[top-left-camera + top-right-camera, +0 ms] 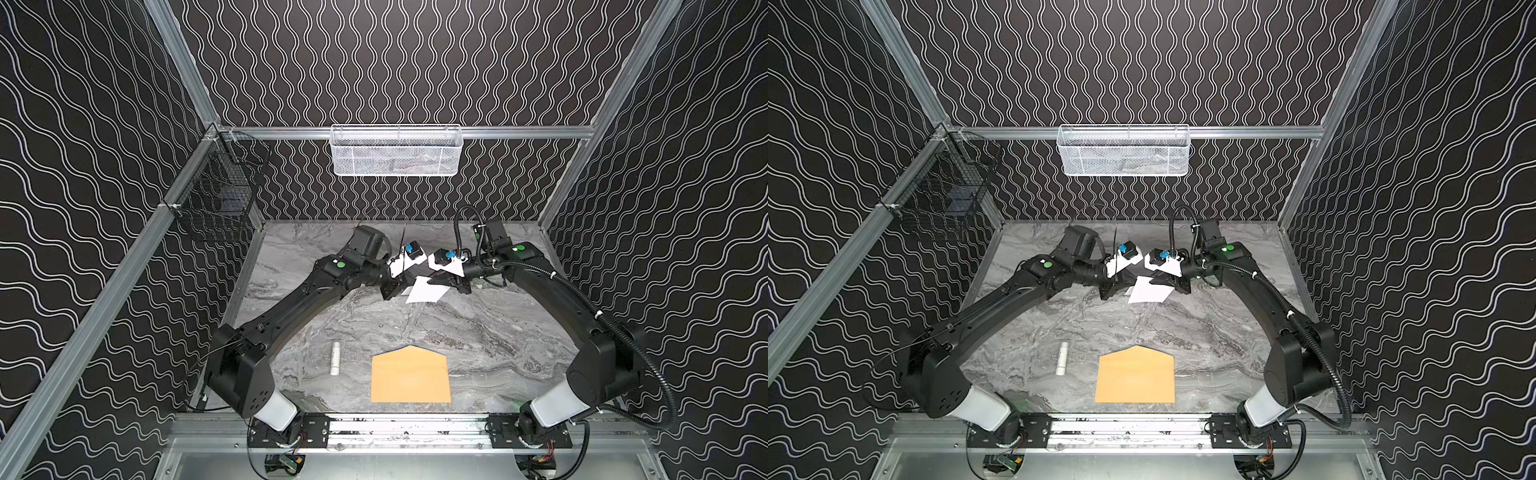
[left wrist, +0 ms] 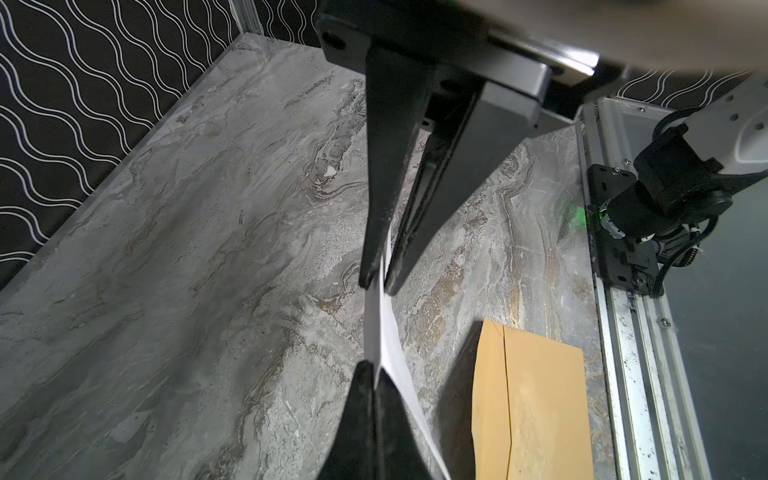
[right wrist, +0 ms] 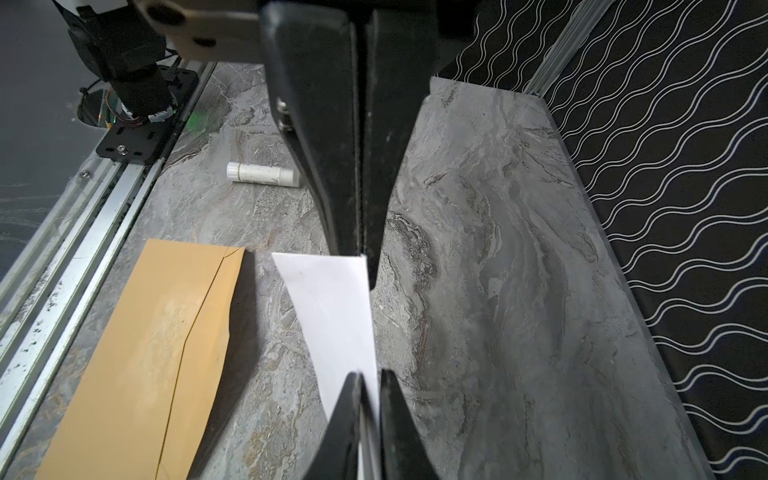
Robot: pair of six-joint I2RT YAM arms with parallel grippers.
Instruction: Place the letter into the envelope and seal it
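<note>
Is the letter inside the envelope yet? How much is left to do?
Not yet. Done: the letter is picked up off the table. In hand: the left pincer and right pincer are both shut on it. To do: slide it into the envelope, which lies flat with its flap open, then seal it.

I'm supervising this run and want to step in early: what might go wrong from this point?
1. The left gripper and the right gripper both pinch the thin letter in mid-air; pulling apart may tear it, closing in may crumple it.
2. The envelope lies flat and unheld; a pushed-in letter may just slide it.
</note>
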